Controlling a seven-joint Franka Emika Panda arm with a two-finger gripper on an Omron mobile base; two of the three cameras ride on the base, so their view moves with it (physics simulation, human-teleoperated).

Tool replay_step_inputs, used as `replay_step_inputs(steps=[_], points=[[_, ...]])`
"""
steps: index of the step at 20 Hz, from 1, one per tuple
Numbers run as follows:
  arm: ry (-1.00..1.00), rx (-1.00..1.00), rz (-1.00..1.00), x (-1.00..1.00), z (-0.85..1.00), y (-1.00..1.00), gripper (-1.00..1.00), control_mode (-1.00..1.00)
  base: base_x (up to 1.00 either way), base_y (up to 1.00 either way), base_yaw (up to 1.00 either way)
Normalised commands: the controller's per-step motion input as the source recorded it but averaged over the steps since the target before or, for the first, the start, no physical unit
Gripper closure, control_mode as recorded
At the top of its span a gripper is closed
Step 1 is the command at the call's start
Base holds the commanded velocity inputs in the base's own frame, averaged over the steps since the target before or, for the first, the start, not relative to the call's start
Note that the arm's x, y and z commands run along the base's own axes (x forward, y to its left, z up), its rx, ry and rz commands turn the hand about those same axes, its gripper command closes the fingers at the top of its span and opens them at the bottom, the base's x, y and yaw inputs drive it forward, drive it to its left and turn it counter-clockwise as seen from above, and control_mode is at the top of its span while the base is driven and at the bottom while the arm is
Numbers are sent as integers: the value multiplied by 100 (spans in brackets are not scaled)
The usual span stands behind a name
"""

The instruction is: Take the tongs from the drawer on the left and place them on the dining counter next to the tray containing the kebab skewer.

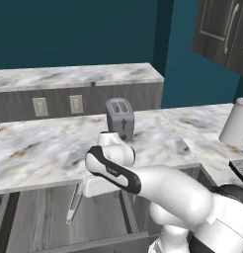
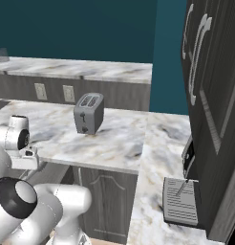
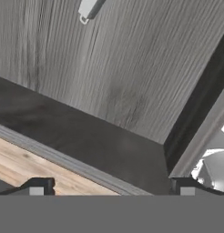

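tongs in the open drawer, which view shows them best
The left base view: the tongs lie nearly full length on the drawer floor, beside the arm. The hand view catches just one end at its top edge.

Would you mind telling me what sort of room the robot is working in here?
Most likely a home kitchen: a toaster stands on a marble counter, dark cabinet doors hang alongside, and tongs lie in an open drawer.

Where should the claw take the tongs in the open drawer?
Grip the tongs at mid-length, from straight above. They lie flat on the drawer floor, arms together, running front to back, so the open claw should span their narrow width. The counter edge overhangs the far end.
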Motion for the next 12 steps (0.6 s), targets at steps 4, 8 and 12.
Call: replay_step_inputs(steps=[4,8,12], points=[[-3,0,-3,0,-38,32,-100,-100,0,0,0],[-2,0,-6,0,-33,36,-100,-100,0,0,0],[-7,0,-12,0,-43,21,-100,-100,0,0,0]])
